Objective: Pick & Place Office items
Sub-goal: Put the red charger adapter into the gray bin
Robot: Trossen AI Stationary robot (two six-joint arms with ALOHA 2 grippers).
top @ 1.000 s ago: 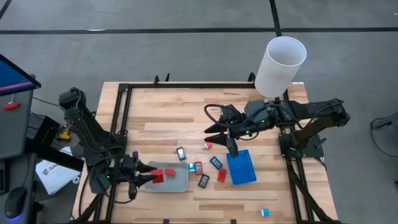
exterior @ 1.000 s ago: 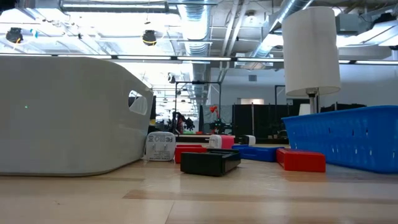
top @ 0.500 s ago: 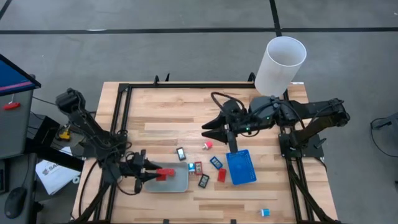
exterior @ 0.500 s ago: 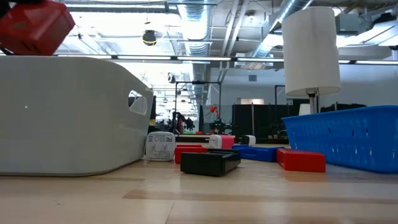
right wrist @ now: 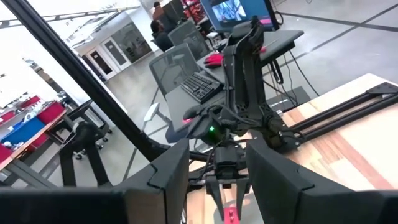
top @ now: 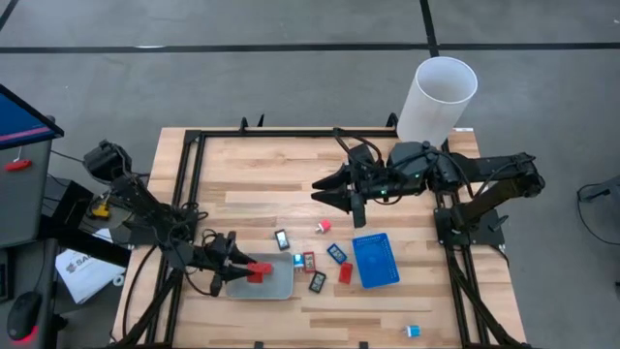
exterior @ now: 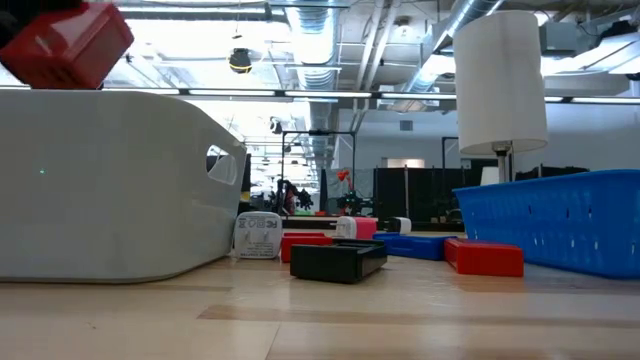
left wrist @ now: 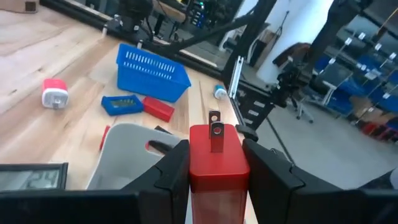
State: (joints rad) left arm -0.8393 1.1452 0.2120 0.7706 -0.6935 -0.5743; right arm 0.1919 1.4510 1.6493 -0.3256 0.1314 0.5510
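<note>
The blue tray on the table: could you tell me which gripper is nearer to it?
Right. The right gripper hangs just beyond the blue tray, empty. The left gripper holds a red block above the grey tray, farther off.

Take the basket (top: 376, 261) on your counter (top: 252, 170) as landmark. Just left of it lie two flat cards (top: 337, 253), a block (top: 345, 273) and more small pieces. Farther left sits the tray (top: 273, 287), and over its left end your left gripper (top: 248, 270) holds a plug block (top: 259, 270). Behind the basket hangs your right gripper (top: 341, 193). The tube (top: 435, 103) stands at the counter's back corner, behind and right of the basket. One small bit (top: 413, 332) lies in front of it.
</note>
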